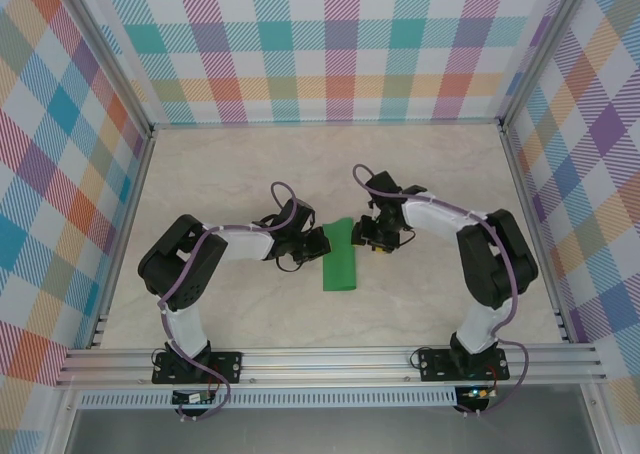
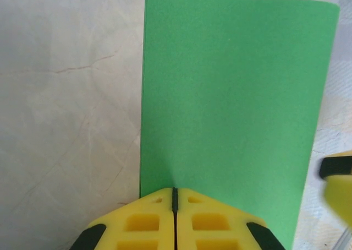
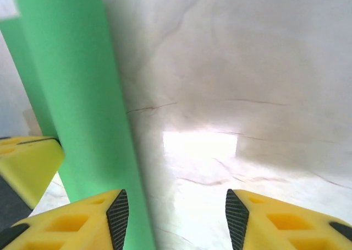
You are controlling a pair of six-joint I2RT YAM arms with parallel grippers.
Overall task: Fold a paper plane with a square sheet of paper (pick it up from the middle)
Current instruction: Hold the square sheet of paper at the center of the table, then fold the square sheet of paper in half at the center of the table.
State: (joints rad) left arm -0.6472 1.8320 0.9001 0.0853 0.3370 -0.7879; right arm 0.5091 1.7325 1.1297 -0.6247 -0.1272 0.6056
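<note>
Yellow fingers (image 2: 137,222) of the left gripper (image 2: 174,196) clench the near edge of the doubled-over square sheet of paper (image 2: 231,107) on the table (image 1: 250,174), while the right gripper (image 3: 177,214), jaws parted beside it, should align edges before creasing.

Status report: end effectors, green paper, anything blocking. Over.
Left end effector shut on edge of green paper. Right end effector open beside the paper, gripping nothing. Paper curved, between the two arms.

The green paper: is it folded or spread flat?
Folded over: the square sheet of paper is a narrow strip, two layers joined at a rounded bend.
</note>
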